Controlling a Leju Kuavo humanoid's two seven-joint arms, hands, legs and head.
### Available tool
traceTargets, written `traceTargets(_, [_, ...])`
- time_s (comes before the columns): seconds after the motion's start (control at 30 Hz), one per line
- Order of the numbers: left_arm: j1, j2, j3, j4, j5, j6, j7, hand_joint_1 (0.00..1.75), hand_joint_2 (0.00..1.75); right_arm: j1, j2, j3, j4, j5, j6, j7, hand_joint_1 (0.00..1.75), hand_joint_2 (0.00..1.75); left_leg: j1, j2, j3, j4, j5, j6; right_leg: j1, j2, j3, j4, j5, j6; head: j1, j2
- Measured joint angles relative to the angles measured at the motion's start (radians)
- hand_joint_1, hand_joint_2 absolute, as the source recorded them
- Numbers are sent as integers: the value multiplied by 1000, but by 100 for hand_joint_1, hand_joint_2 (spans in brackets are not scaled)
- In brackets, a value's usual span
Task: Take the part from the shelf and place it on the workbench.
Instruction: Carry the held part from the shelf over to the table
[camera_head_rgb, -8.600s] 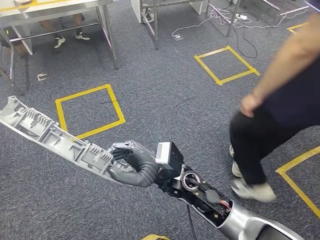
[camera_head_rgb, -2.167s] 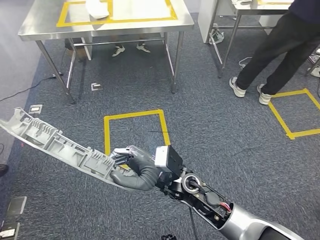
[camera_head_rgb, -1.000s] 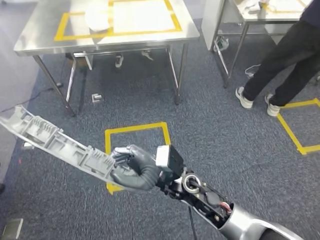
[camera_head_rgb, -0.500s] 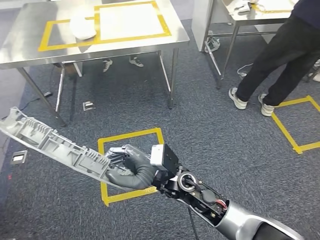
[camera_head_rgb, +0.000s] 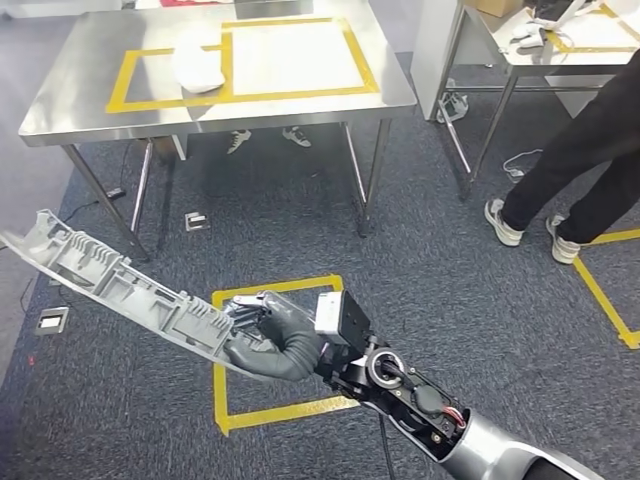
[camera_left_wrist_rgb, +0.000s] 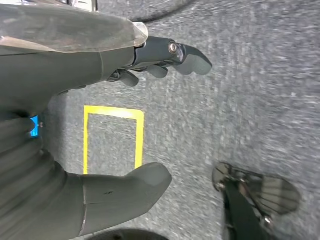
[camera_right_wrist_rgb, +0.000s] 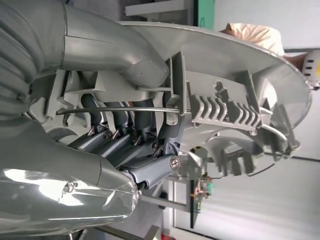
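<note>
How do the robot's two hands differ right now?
The right hand grips one end of the long grey part and reaches forward above the carpet; the left hand holds nothing. The right hand's fingers curl around the part's ribs; the left hand's fingers are spread. Both look dark grey.

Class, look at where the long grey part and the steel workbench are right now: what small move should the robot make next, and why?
Probably keep walking forward toward the workbench. The right hand grips one end of the long grey part, which juts out over the carpet, and the bench lies ahead across open floor. The taped outline on the bench top looks like the likely placing spot, though that is a guess.
</note>
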Motion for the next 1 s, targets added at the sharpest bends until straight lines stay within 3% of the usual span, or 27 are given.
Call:
traceTargets(0.03, [-1, -1, 0, 0, 0, 0, 0, 0, 175, 1, 0, 0, -1, 1, 0, 0, 175, 175, -1, -1, 8, 0, -5, -5, 2, 0, 5, -21, 21, -6, -1, 0])
traceTargets(0.13, [-4, 0, 0, 0, 1, -1, 0, 0, 175, 2, 0, 0, -7, 2, 0, 0, 175, 175, -2, 1, 10, 34, 0, -16, -2, 2, 44, -39, 15, -22, -6, 0])
traceTargets(0.2, [-5, 1, 0, 0, 1, -1, 0, 0, 175, 3, 0, 1, -9, 2, -2, 1, 175, 175, 0, 4, -54, 143, -2, -22, -4, 2, 72, -48, 2, -30, -15, 0])
traceTargets(0.27, [-4, 1, 0, 0, 2, -1, 0, 0, 175, 3, 0, 1, -9, 2, -4, 1, 175, 175, 0, 5, -154, 267, -49, -30, -3, 2, 93, -50, -18, -36, -23, 0])
traceTargets(0.33, [-2, 1, 0, 0, 4, -1, 0, 0, 175, 4, 0, 1, -9, 2, -6, 1, 175, 175, 1, 6, -214, 292, -101, -36, -3, 6, 121, -50, -44, -36, -27, 0])
traceTargets(0.37, [0, 1, 0, 0, 5, -1, 0, 0, 175, 4, 0, 1, -9, 2, -7, 1, 175, 175, 1, 6, -224, 263, -99, -37, -3, 9, 139, -50, -58, -35, -29, 0])
traceTargets(0.4, [1, 2, 0, 0, 5, -1, 0, 0, 175, 4, 0, 1, -9, 2, -7, 2, 175, 175, 1, 6, -221, 210, -66, -36, -3, 10, 159, -50, -73, -33, -31, 0])
traceTargets(0.47, [3, 3, 0, 0, 6, -1, 0, 0, 175, 4, 0, 2, -9, 2, -7, 2, 175, 175, 0, 9, -208, 87, 59, -29, -1, 11, 188, -49, -103, -27, -38, 0])
traceTargets(0.5, [4, 3, 0, 0, 6, -1, 0, 0, 175, 4, -1, 2, -9, 2, -7, 2, 175, 175, -1, 11, -202, 45, 112, -23, 2, 11, 197, -50, -120, -23, -40, 0])
traceTargets(0.53, [5, 3, 0, 0, 6, -1, 0, 0, 175, 4, -1, 2, -9, 3, -7, 2, 175, 175, -1, 11, -197, 24, 143, -18, 5, 12, 206, -49, -131, -19, -40, 0])
traceTargets(0.63, [4, 2, 0, 0, 7, -2, 0, 0, 175, 2, -1, 2, -10, 3, -9, 2, 175, 175, 1, 7, -173, 20, 139, -3, 7, 13, 215, -19, -134, -10, -30, 0])
traceTargets(0.67, [3, 1, 0, 0, 7, -2, 0, 0, 175, 2, -1, 2, -10, 3, -9, 3, 175, 175, 1, 7, -164, 19, 133, 1, 6, 11, 203, 11, -130, -6, -27, 0])
traceTargets(0.73, [2, 1, 0, 0, 7, -2, 0, 0, 175, 2, -1, 2, -11, 3, -10, 3, 175, 175, 1, 8, -142, 18, 116, 10, 3, 6, 146, 112, -137, 4, -21, 0])
traceTargets(0.8, [2, 2, 0, 0, 6, -2, 0, 0, 175, 3, -1, 2, -11, 3, -11, 3, 175, 175, 1, 7, -117, 17, 93, 16, -2, 3, 58, 232, -189, 13, -13, 0])
traceTargets(0.83, [2, 3, 0, 0, 6, -2, -1, 0, 175, 3, -1, 2, -11, 3, -12, 3, 175, 175, 1, 6, -104, 17, 81, 17, -5, 2, 20, 266, -224, 16, -10, 0])
traceTargets(0.87, [2, 3, 0, 0, 6, -2, -1, 0, 175, 4, -1, 2, -11, 3, -13, 3, 175, 175, 1, 4, -88, 17, 68, 16, -7, 2, -6, 274, -249, 17, -7, 0])
traceTargets(0.9, [3, 3, 0, 0, 6, -2, -1, 0, 175, 4, -1, 2, -11, 3, -13, 3, 175, 175, 1, 3, -70, 17, 54, 16, -7, 1, -18, 254, -255, 16, -3, 0])
traceTargets(0.93, [3, 3, 0, 0, 6, -2, -2, 0, 175, 4, -1, 2, -11, 3, -14, 3, 175, 175, 1, 2, -49, 17, 39, 14, -7, 1, -20, 208, -229, 13, 0, 0])
traceTargets(1.0, [2, 1, 0, 0, 6, -2, -3, 0, 175, 5, -1, 1, -10, 3, -15, 3, 175, 175, 1, 0, -13, 13, 11, 9, -2, 0, -16, 73, -89, 2, 1, 0])
